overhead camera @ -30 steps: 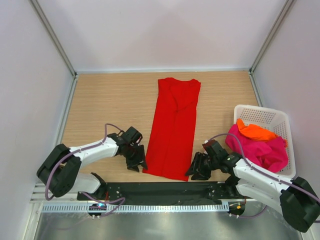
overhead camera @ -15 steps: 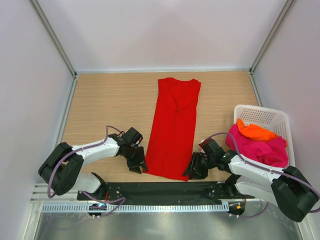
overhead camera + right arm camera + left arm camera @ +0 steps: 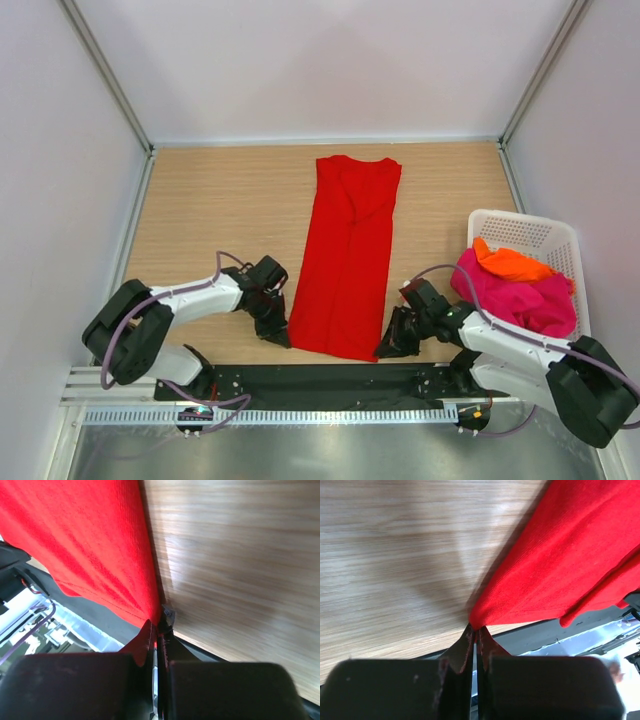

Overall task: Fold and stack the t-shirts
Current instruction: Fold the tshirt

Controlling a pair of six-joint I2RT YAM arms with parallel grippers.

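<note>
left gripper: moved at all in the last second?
Yes, slightly. The left gripper has edged right, away from the metal rail on the left, onto the near-left corner of the bright red cloth t-shirt, and shut on it.

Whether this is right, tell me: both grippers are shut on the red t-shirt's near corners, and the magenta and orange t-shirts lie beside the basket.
Wrong in one respect: the magenta t-shirt and orange t-shirt lie inside the lattice basket, not beside it; the top external view shows this. The left gripper and right gripper are shut on near corners of the red t-shirt.
</note>
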